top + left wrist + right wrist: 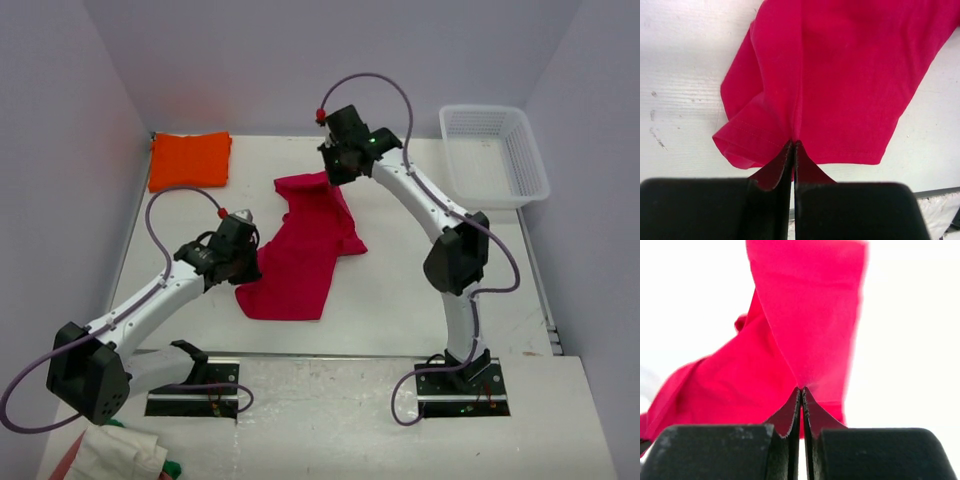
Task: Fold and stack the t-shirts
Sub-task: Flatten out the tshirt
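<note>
A crimson-red t-shirt (300, 250) lies lengthwise on the white table, partly folded. My left gripper (243, 268) is shut on its near left edge; in the left wrist view the fingers pinch the hem (794, 144) of the red t-shirt (840, 75). My right gripper (335, 172) is shut on the far end of the cloth, lifting it a little; the right wrist view shows the red t-shirt (805, 330) pinched at the fingertips (801, 390). The bright orange t-shirt (190, 160) lies folded at the far left corner.
A white mesh basket (492, 152) stands at the far right of the table. White and red cloth (115, 452) lies by the left arm's base at the near left. Grey walls close in the table (420, 300) on three sides.
</note>
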You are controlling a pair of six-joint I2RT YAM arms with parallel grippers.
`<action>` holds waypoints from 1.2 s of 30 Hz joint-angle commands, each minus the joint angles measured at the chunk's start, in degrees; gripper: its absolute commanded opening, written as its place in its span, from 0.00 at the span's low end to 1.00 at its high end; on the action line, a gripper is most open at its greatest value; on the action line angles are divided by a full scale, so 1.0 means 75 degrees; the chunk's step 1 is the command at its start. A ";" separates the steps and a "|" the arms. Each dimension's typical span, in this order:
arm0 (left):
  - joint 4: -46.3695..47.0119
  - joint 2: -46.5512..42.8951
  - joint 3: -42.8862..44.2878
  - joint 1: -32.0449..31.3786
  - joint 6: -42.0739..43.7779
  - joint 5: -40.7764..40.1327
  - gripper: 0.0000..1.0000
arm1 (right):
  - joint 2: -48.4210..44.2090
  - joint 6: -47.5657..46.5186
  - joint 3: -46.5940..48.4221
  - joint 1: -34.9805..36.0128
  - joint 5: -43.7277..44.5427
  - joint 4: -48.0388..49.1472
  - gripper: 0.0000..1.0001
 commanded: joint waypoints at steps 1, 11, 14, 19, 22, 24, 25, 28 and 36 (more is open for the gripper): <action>-0.0169 0.0117 0.0813 -0.0011 0.0257 -0.0728 0.00 | -0.1211 -0.0329 0.0737 -0.0430 0.0809 -0.0419 0.00; -0.2699 0.0048 0.4048 -0.0011 0.0304 -0.3144 0.00 | -0.3930 -0.0787 0.1055 -0.1368 0.1736 -0.0642 0.00; -0.3390 0.0071 0.4939 -0.0011 0.0339 -0.3706 0.00 | -0.4458 -0.0974 0.1113 -0.1439 0.1958 -0.0677 0.00; -0.4491 0.0024 0.6179 -0.0011 0.0281 -0.4877 0.00 | -0.4927 -0.0987 0.1301 -0.1510 0.2392 -0.0888 0.00; -0.4891 -0.0151 0.6789 0.0001 0.0257 -0.5311 0.00 | -0.5360 -0.0752 0.1313 -0.1510 0.2229 -0.1087 0.00; -0.4904 -0.0303 0.7002 0.0036 0.0351 -0.5441 0.00 | -0.5688 -0.0612 0.1429 -0.1498 0.2182 -0.1274 0.00; -0.4892 -0.0420 0.7235 0.0048 0.0386 -0.5465 0.00 | -0.5805 -0.0588 0.1511 -0.1486 0.2124 -0.1356 0.00; -0.4892 -0.0375 0.7727 0.0060 0.0550 -0.5361 0.00 | -0.6320 -0.0564 0.1594 -0.1439 0.2088 -0.1439 0.00; -0.4400 0.0094 0.7929 0.0060 0.1136 -0.4645 0.00 | -0.7563 -0.0295 0.0812 -0.1404 0.1596 -0.1732 0.00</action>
